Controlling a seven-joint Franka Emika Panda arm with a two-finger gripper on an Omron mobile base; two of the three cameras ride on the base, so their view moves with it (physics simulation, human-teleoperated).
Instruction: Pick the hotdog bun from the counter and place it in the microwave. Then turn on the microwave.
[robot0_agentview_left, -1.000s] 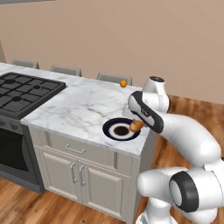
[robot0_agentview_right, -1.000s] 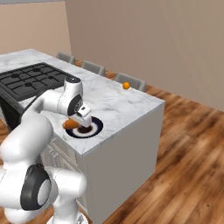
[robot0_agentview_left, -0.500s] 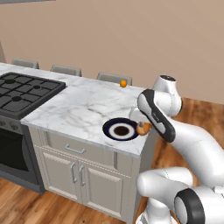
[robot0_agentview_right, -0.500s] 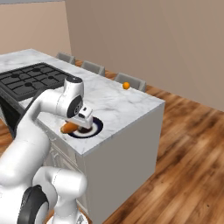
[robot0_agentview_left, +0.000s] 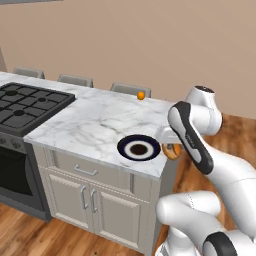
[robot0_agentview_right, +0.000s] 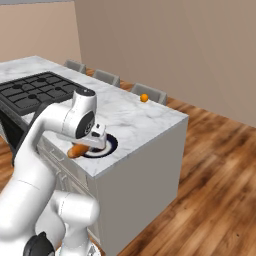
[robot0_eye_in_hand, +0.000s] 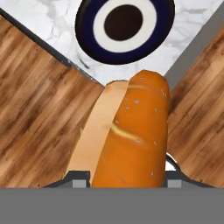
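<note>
- The fingers (robot0_eye_in_hand: 124, 183) are clenched on the hotdog bun (robot0_eye_in_hand: 131, 135), which fills the lower middle of the hand view, its orange crust on one side and its pale cut side on the other.
- In the left base view the hotdog bun (robot0_agentview_left: 172, 150) hangs in the air just off the near right corner of the surface (robot0_agentview_left: 95, 125), above the wooden floor (robot0_agentview_left: 235, 130), touching nothing but the fingers.
- In the right base view the hotdog bun (robot0_agentview_right: 76, 150) shows under the white wrist, at the front edge of the surface (robot0_agentview_right: 150, 117).
- Just past the bun, a round plate (robot0_agentview_left: 139, 148) with a dark blue rim, a white ring and a dark centre lies flat on the marble near that corner; the hand view shows the same plate (robot0_eye_in_hand: 124, 26) beyond the bun's far end.
- Further left, a black gas hob (robot0_agentview_left: 27, 102) is set into the top, with a dark oven front below it.
- At the far edge of the marble sits a small orange fruit (robot0_agentview_left: 141, 95), well apart from the plate.
- Behind the far edge, the grey backs of three chairs (robot0_agentview_left: 75, 80) stand in a row.
</note>
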